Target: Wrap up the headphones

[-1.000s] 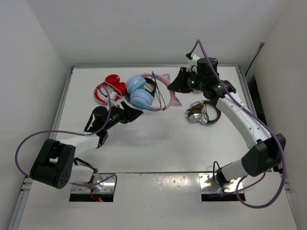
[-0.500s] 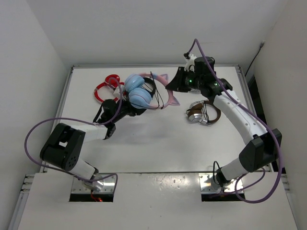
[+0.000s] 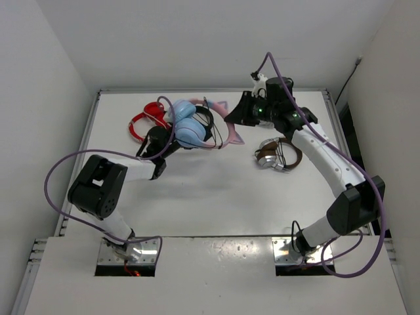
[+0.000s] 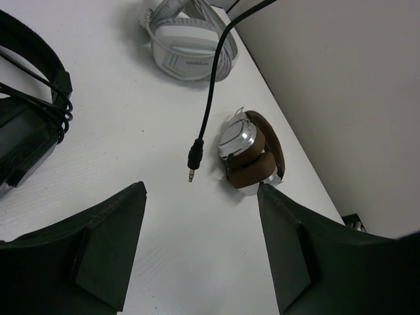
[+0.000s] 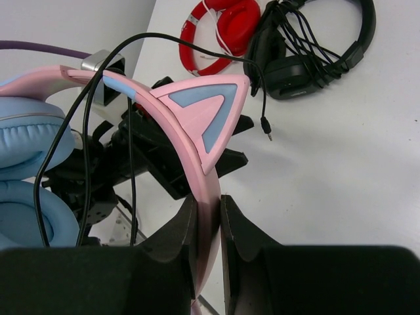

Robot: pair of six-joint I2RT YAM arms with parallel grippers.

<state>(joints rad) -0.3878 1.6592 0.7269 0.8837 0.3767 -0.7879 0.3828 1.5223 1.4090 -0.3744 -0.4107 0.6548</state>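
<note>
The headphones have light blue ear cups (image 3: 189,128) and a pink headband with cat ears (image 3: 231,134). My right gripper (image 3: 236,119) is shut on the pink headband (image 5: 209,172), just below a cat ear (image 5: 210,108). The ear cups (image 5: 26,138) hang to the left in that view. The thin black cable (image 5: 84,125) loops over the band and its plug (image 5: 267,128) dangles free. My left gripper (image 3: 164,140) is open and empty just below and left of the ear cups. Between its jaws (image 4: 202,197) is bare table, with the plug (image 4: 192,169) hanging ahead.
The red headphones (image 3: 147,118) lie at the far left, also in the right wrist view (image 5: 226,26). The brown-and-silver pair (image 3: 275,155) lies right of centre (image 4: 252,154). A black headset (image 5: 315,46) lies by the red pair (image 4: 29,118). A white striped object (image 4: 190,49) lies farther off.
My left gripper has moved a little up and right, still just beside the ear cups. The headphones are still in my right gripper.
</note>
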